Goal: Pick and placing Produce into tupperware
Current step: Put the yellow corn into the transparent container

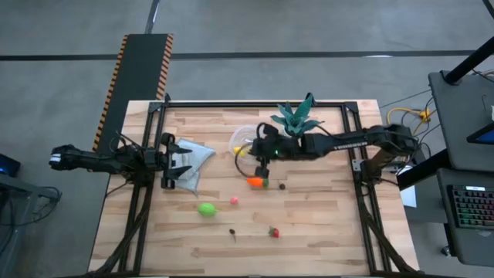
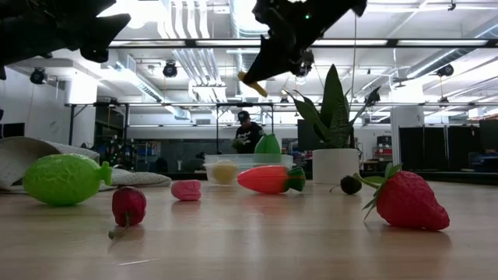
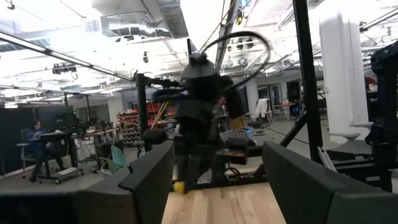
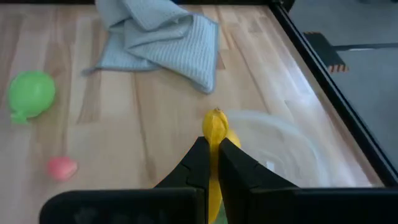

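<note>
The right gripper (image 4: 211,163) is clamped shut on a slim yellow toy fruit (image 4: 214,132), raised above the near rim of the round clear plastic bowl (image 4: 283,146). The fruit's long axis runs in line with the fingers, tip projecting beyond them. The left gripper (image 3: 214,180) waits open over the crumpled blue-grey cloth (image 1: 191,161). The wooden slat table (image 1: 324,224) stands in a workshop hall.

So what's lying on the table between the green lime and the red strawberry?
In the overhead view, only a small dark bit sits on the bare wooden table between the green lime and the red strawberry.
</note>
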